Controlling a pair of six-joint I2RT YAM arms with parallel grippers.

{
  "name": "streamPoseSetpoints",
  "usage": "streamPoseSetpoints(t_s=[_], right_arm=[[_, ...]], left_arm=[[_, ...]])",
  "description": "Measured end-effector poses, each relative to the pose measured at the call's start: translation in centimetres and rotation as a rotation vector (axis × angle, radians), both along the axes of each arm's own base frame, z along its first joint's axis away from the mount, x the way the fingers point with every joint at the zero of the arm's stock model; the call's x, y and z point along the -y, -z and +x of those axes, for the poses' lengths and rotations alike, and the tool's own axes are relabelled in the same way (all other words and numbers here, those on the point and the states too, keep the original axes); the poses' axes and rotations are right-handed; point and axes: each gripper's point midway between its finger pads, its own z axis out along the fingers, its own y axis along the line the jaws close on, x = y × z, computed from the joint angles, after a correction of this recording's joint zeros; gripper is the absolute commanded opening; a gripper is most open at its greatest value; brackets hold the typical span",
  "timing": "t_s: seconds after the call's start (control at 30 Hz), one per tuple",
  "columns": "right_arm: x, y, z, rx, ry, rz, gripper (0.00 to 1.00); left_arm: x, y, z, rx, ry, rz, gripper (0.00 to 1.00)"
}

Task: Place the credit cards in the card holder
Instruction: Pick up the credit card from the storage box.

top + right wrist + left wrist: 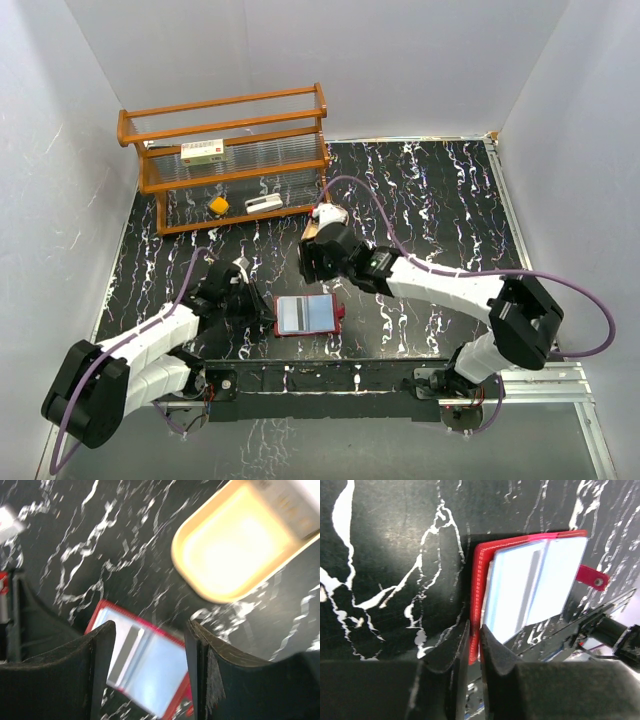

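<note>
On my right wrist view the tan tray (232, 552) is blurred and cut by the top edge. My left tool (474, 636) covers the card holder (478, 580) at its near corner.

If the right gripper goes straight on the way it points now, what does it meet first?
Most likely the open card holder: in the wrist view it lies right between the open jaws of the right gripper. The depth is unclear.
</note>
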Motion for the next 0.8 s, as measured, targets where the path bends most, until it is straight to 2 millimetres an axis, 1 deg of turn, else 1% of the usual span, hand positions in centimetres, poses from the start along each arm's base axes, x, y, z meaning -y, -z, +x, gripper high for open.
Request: streamPoseSetpoints(t_s=[0.1, 0.17, 0.23, 0.33, 0.37, 0.4, 0.43, 0.47, 0.5, 0.57, 0.63, 0.8], right_arm=[[1.3, -1.5, 3.2, 0.091, 0.029, -0.049, 0.56], [2.3, -1.8, 5.2, 0.138, 0.046, -0.1, 0.56], [3.3, -1.6, 7.0, 0.166, 0.058, -0.155, 0.56], [4.5, -1.2, 9.2, 0.206, 0.06, -0.251, 0.56], [4.7, -1.2, 9.9, 0.221, 0.057, -0.278, 0.56], [4.8, -1.2, 10.7, 0.239, 0.056, -0.308, 0.56], [4.9, -1.2, 11.5, 0.254, 0.053, -0.334, 0.56], [4.9, -1.3, 12.3, 0.269, 0.053, -0.358, 0.56], [4.9, -1.3, 13.0, 0.28, 0.051, -0.38, 0.56], [4.8, -1.1, 14.6, 0.306, 0.042, -0.43, 0.56], [4.8, -0.5, 15.6, 0.32, 0.026, -0.486, 0.55], [5.4, 2.2, 17.1, 0.328, -0.023, -0.636, 0.54]], left_arm=[[0.2, -0.9, 0.5, 0.028, 0.007, -0.006, 0.31], [0.3, -1.9, 1.0, 0.057, 0.006, -0.012, 0.36], [0.5, -3.1, 1.7, 0.094, 0.005, -0.017, 0.4], [0.6, -5.0, 2.5, 0.15, 0.005, -0.024, 0.57], [0.6, -5.6, 2.7, 0.17, 0.006, -0.026, 0.62], [0.6, -6.1, 2.9, 0.187, 0.008, -0.027, 0.69], [0.6, -6.6, 3.0, 0.201, 0.009, -0.028, 0.77], [0.6, -7.0, 3.1, 0.216, 0.012, -0.029, 0.9], [0.5, -7.4, 3.1, 0.228, 0.017, -0.029, 0.98], [0.5, -8.3, 3.1, 0.251, 0.027, -0.027, 0.99], [0.4, -9.4, 3.1, 0.277, 0.033, -0.028, 0.99], [-0.1, -13.3, 3.3, 0.384, 0.044, -0.034, 0.99]])
